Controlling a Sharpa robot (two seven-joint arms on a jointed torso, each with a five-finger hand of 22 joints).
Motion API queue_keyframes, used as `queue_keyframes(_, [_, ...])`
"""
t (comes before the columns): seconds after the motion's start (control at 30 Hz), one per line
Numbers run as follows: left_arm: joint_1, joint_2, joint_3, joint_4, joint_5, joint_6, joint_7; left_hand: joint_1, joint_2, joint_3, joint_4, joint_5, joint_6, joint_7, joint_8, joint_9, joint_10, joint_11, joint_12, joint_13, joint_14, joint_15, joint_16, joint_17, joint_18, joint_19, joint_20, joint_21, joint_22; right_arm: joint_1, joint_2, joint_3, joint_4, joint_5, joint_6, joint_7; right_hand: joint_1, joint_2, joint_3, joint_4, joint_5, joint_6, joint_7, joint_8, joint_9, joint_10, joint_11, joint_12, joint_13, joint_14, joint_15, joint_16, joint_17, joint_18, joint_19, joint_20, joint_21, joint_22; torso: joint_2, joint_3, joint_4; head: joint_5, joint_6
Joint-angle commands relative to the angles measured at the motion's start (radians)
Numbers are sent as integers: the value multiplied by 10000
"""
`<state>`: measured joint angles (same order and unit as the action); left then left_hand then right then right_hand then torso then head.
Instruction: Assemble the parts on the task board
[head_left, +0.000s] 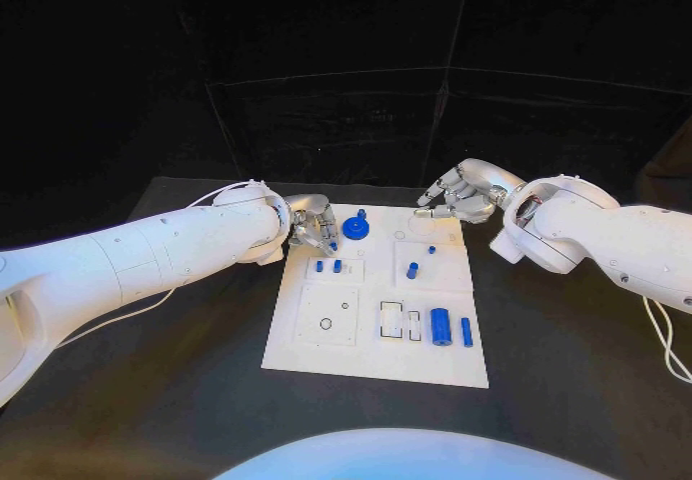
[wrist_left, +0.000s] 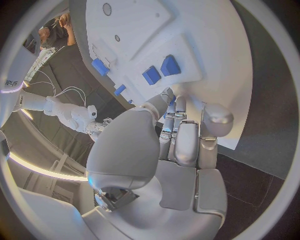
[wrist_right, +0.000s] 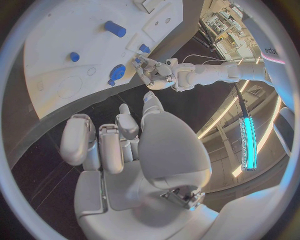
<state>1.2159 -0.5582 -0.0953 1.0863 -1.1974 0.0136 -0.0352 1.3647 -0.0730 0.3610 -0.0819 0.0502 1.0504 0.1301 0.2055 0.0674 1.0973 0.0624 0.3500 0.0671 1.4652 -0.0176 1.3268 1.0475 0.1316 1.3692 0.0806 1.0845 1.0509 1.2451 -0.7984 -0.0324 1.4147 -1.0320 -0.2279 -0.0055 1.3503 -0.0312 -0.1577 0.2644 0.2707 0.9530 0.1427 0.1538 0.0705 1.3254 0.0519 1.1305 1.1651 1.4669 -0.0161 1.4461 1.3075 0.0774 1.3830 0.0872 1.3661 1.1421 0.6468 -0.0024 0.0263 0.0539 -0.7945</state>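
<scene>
Head view: white rectangular task board (head_left: 378, 345) is seen mid black desk (head_left: 159, 410); seven small blue plastic parts (head_left: 440, 327) are counted on it, some standing, two lying loose near outlined recesses, so assembly is judged partial. Left wrist view: left robot hand (wrist_left: 181, 132) is curled at the board's far corner, grasp cannot be told. Right wrist view: right robot hand (wrist_right: 119, 137) hangs above the board's edge, fingers loosely apart, nothing held.

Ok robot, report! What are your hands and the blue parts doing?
Left hand holding a small blue part over task board. Right hand above far right edge. Nothing in the way.
</scene>
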Motion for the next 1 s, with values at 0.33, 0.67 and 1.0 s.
queue_keyframes(0.33, [1,4,-5,-32,28,242,-166,-80,-124,102,-67,-21,-90,101,-213,-28,-79,101,-224,-26,150,41,28,-59,-138,29,53,27,39,19,4,5,2,21,18,71,41,71,-29,-29,69,-35,-28,59,-4,-26,12,11,-7,600,-70,-44,537,65,-7,-42,-34,4,0,-2,12,-3,-15])
queue_keyframes(0.67, [0,-38,-5,-90,29,168,-201,-177,-206,191,-151,-21,-567,214,-659,-54,-73,184,-488,-31,136,105,36,-120,-137,13,111,14,56,19,-12,5,-38,18,77,-152,152,145,-141,-51,71,-141,-5,54,-14,-909,26,-1472,-1328,405,-62,-549,-158,181,-309,-36,-390,-626,-13,1,-10,-17,15])
queue_keyframes(1.0, [0,-402,-4,-63,579,-1145,251,-140,-226,380,-297,-17,-1090,248,-1084,-49,-79,187,-743,-24,140,126,82,-118,-132,29,151,49,115,7,-74,4,-105,-1955,355,-866,2216,487,664,-755,-549,175,99,173,-21,-3047,195,-7383,-6412,-69,20,-2490,-2399,380,-736,4,-1190,-1824,-19,0,7,-140,93])
